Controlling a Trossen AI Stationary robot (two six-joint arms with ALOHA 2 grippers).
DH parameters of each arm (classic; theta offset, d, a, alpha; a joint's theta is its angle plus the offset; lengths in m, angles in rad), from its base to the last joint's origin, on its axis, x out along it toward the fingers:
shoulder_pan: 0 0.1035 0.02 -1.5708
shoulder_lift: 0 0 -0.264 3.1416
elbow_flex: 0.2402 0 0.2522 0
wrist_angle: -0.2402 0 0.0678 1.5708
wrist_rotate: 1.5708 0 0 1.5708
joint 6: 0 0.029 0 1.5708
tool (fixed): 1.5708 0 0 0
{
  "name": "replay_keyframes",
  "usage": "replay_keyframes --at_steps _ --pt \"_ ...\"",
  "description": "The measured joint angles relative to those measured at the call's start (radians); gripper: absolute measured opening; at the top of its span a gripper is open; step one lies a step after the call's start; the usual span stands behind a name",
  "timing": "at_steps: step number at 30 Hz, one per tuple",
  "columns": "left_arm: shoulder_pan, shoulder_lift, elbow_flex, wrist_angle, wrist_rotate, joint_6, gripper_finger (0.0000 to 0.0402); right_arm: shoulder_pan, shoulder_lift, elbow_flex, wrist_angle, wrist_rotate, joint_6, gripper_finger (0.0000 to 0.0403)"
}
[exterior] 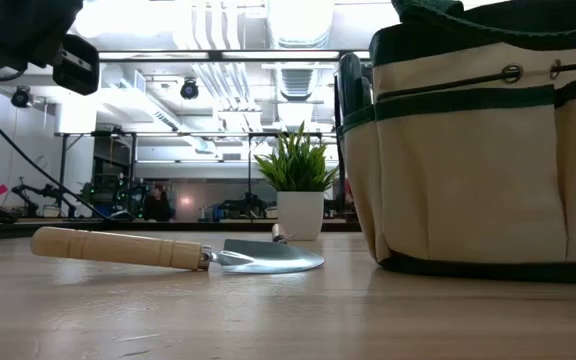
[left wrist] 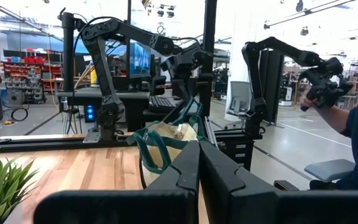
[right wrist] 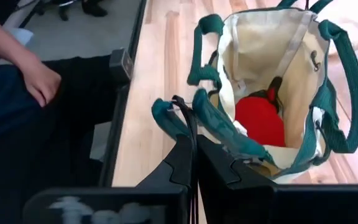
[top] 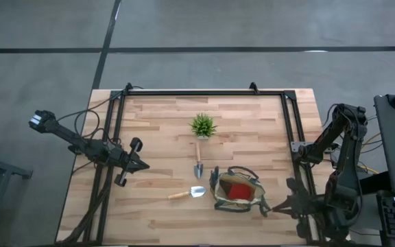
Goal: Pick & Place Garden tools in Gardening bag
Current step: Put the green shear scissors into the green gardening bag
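Two trowels still out, bag part-filled, right gripper closed at a teal-handled tool

Left gripper hangs with fingers together and empty over the table's left side, well apart from the tools; the trowel lies flat just left of the gardening bag, a second trowel lies between the potted plant and the bag; inside the bag sit a red glove-like item and a dark handle (probably shears); the right gripper is closed at the teal handles of a tool at the bag's right end.
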State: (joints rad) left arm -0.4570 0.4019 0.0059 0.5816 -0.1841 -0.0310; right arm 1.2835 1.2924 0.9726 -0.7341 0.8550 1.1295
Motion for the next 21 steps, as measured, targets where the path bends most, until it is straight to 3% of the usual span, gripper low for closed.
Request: replay_keyframes --at_steps 3,6,18,21 --pt "0.0 0.0 0.0 0.0 0.0 0.0 0.0012 -0.001 0.001 0.005 -0.056 -0.036 0.068 0.0008" --pt "0.0 0.0 0.0 0.0 0.0 0.0 0.0012 -0.002 0.001 0.02 -0.162 -0.139 0.215 0.0008" --pt "0.0 0.0 0.0 0.0 0.0 0.0 0.0012 0.025 -0.003 0.203 -0.152 -0.111 0.019 0.0008" --pt "0.0 0.0 0.0 0.0 0.0 0.0 0.0012 0.02 -0.003 0.206 -0.21 -0.127 0.086 0.0008"
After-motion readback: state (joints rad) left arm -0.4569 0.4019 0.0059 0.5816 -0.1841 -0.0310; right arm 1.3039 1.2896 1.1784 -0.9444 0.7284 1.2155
